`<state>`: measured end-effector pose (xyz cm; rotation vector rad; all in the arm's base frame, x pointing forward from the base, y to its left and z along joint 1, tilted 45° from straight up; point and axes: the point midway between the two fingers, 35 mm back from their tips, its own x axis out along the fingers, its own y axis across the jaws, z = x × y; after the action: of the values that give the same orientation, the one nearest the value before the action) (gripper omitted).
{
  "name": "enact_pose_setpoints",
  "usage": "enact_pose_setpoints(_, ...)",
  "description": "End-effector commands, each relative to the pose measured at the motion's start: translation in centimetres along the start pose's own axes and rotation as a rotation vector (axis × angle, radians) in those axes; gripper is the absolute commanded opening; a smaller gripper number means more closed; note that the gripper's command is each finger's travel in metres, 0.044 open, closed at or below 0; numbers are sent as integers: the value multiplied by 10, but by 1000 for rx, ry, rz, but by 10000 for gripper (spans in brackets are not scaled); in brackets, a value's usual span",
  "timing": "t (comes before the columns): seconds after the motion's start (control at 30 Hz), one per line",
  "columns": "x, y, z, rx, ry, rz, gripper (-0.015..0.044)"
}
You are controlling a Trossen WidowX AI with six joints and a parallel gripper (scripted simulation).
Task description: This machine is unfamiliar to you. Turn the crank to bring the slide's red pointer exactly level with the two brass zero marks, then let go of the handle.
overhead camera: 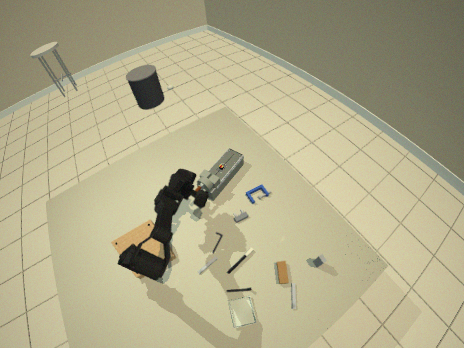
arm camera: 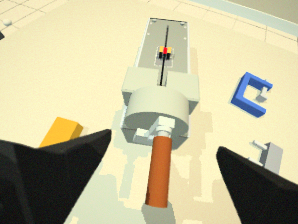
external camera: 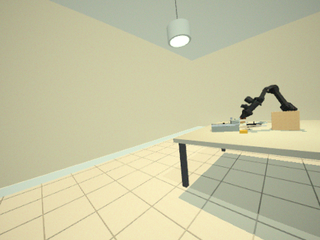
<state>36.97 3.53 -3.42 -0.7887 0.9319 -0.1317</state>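
Note:
The grey machine (overhead camera: 231, 170) (external camera: 225, 128) (arm camera: 150, 47) has a slotted top and a round hub (arm camera: 156, 104) at its near end. The crank's orange-brown handle (arm camera: 159, 172) sticks out from the hub toward the wrist camera. The red pointer (arm camera: 165, 51) sits in the slot between the small brass marks; whether it is exactly level with them is too small to tell. My gripper (arm camera: 164, 142) (external camera: 242, 117) is open and empty. In the wrist view its fingers stand to either side of the handle, apart from it; the height gap is unclear.
A yellow block (arm camera: 62, 132) (external camera: 243, 132) lies left of the machine in the wrist view. A blue clamp (arm camera: 242, 89) and a grey pronged block (arm camera: 272, 157) (overhead camera: 241, 217) lie right. Several tools, an orange-brown block (overhead camera: 282, 273) and a glass plate (overhead camera: 242, 312) lie farther off.

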Motion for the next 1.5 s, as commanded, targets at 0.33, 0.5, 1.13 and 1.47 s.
enact_pose_setpoints(0.33, 15, 1, -19, -9, 4, 5, 440)
enact_pose_setpoints(0.5, 17, 1, -22, -9, 4, 5, 414)
enact_pose_setpoints(1.13, 17, 1, -22, -9, 4, 5, 0)
enact_pose_setpoints(1.47, 17, 0, -22, -9, 4, 4, 0)
